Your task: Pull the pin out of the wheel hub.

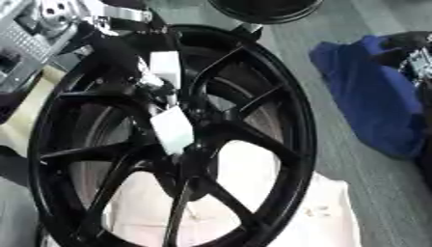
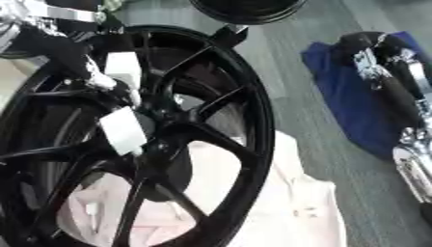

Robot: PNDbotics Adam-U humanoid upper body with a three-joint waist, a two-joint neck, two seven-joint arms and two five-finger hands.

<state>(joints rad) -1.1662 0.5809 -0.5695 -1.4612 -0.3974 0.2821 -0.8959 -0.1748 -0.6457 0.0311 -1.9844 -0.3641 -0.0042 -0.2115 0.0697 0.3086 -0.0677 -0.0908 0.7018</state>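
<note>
While a pale cloth (image 1: pixel 325 212) lies nearest the camera on the grey floor (image 1: pixel 371 169), one black spoked wheel (image 1: pixel 291 120) rests across it and fills most of both eye views. At the wheel's centre sits the hub (image 1: pixel 195 144); the pin itself cannot be made out among the dark parts there. Two white rectangular pieces show on the left hand (image 1: pixel 160 87), which reaches down from the upper left to the hub, one (image 1: pixel 172 129) just above the hub and one (image 1: pixel 165 67) higher on the hand; neither carries writing that can be read. Whether that hand's fingers are closed on anything cannot be told. Farther right, one blue cloth (image 1: pixel 371 101) lies on the floor, well apart from the wheel. Over it, in the right eye view, hangs the right arm (image 2: pixel 397 91) in black and silver, the state of its hand (image 2: pixel 371 48) unclear. At the top edge, part of a second black round object (image 1: pixel 266 12) shows.
</note>
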